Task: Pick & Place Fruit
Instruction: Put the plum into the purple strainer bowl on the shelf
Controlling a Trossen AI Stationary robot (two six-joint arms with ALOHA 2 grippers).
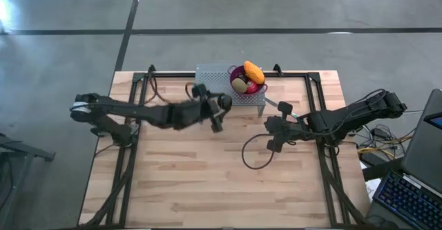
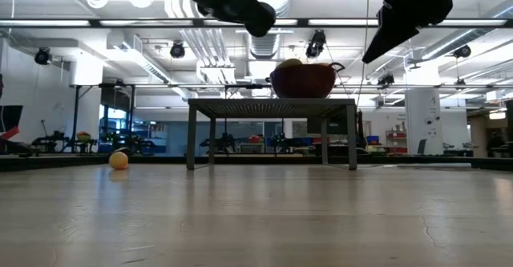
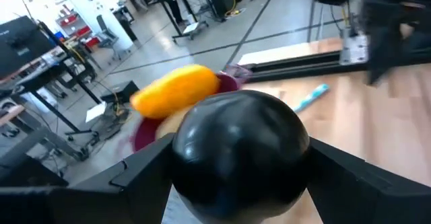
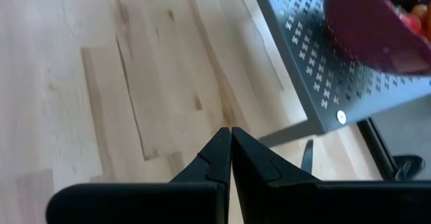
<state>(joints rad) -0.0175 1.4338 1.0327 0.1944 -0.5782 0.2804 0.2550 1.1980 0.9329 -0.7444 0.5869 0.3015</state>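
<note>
Surface: a light wooden plank table [image 1: 207, 181] with black frame rails; around it a grey concrete floor.
Room: in the low view, a wide hall with ceiling lights and work stands far behind.
Left gripper: the left gripper [image 1: 217, 116] is above the near edge of the grey perforated metal stand [image 1: 210, 77]; its fingers are clamped on a glossy near-black round fruit [image 3: 239, 158].
Small orange ball: one small orange ball [image 2: 119, 160] lies on the table at the far left edge in the low view.
Bowl: a purple perforated bowl [image 1: 236, 72] sits on the stand; in it lie an elongated orange fruit [image 1: 254, 71] and a brown-green oval fruit [image 1: 239, 85].
Right gripper: the right gripper [image 1: 275, 135] is right of the stand, its fingers pressed together and holding nothing.
Free space: the near half of the table is bare wood, except a black cable loop [image 1: 254, 157].
</note>
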